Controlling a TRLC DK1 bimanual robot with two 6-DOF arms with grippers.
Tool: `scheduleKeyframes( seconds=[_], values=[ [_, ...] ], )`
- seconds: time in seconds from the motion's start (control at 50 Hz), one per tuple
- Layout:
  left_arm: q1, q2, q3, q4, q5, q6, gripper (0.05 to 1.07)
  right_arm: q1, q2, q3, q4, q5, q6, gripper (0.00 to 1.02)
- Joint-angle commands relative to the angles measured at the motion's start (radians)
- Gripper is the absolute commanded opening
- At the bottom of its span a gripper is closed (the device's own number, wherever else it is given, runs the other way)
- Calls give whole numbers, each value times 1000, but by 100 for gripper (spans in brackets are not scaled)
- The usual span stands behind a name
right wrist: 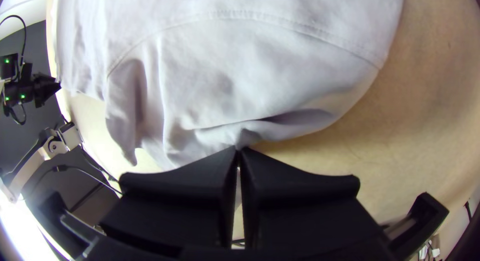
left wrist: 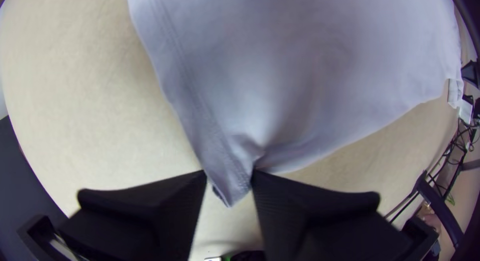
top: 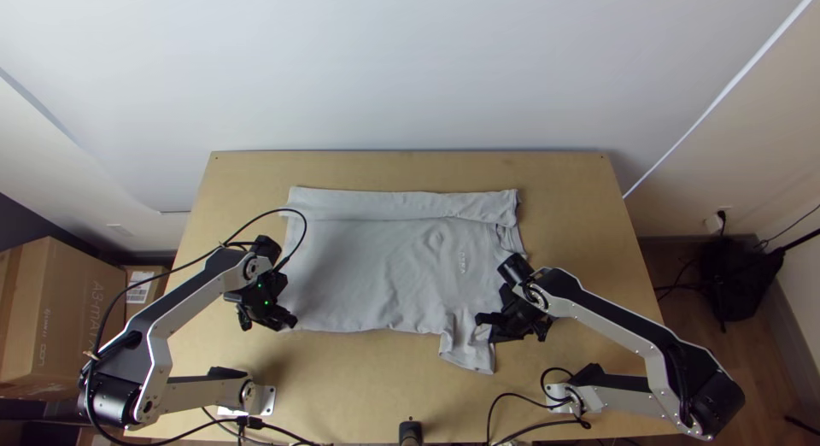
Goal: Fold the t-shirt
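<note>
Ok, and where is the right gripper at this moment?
In the top view, the right gripper is at the near right part of the grey t-shirt, its jaws pinching the cloth.

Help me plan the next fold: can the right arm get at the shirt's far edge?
Probably, after letting go: its end effector grips the shirt's near side, but nothing blocks the way.

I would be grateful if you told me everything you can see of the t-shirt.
The t-shirt is light grey, of thin, soft-looking cloth with stitched seams and a small pale print toward the top view's right. It lies mostly spread on the table, lightly wrinkled, its far side forming a folded-looking band. A loose flap juts toward the near edge. The left gripper pinches its near left corner; the right gripper pinches bunched cloth near its right end.
</note>
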State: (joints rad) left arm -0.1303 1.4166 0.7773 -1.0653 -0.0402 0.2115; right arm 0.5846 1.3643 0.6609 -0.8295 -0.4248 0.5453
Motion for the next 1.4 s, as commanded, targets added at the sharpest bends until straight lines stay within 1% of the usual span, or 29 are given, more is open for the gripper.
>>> scheduleKeyframes(
  seconds=[0.0,0.12,0.2,0.34,0.4,0.5,0.6,0.7,0.74,0.84,0.94,1.14,1.24,1.38],
  values=[
    [-3,16,-29,31,22,34,8,-11,-28,-21,1,12,-8,2],
    [0,5,-32,42,34,45,8,-23,-42,-24,1,12,-15,2],
    [27,1,-26,41,36,66,8,-52,-45,-20,0,14,-28,2],
    [95,-19,-23,33,36,118,8,-115,-47,-7,-14,15,-71,2],
    [127,-24,-23,30,36,143,8,-140,-47,-4,-26,29,-99,2],
    [175,-33,-18,28,36,174,8,-189,-45,3,-40,69,-140,2],
    [195,-50,-12,27,36,189,8,-249,-45,39,-89,73,-191,2],
    [213,-58,-6,22,36,197,8,-316,-48,72,-148,77,-262,2],
    [216,-61,-3,19,36,197,8,-341,-50,85,-166,89,-289,2],
    [225,-76,0,16,36,206,8,-390,-54,115,-201,100,-332,2],
    [227,-88,23,-2,36,204,8,-396,-67,160,-246,98,-343,2],
    [209,-110,123,-24,49,150,8,-371,-90,240,-249,97,-334,2],
    [210,-94,189,-22,89,103,8,-365,-76,281,-249,95,-332,2],
    [216,-68,244,-4,132,62,8,-370,-44,330,-235,95,-324,2]
  ],
)
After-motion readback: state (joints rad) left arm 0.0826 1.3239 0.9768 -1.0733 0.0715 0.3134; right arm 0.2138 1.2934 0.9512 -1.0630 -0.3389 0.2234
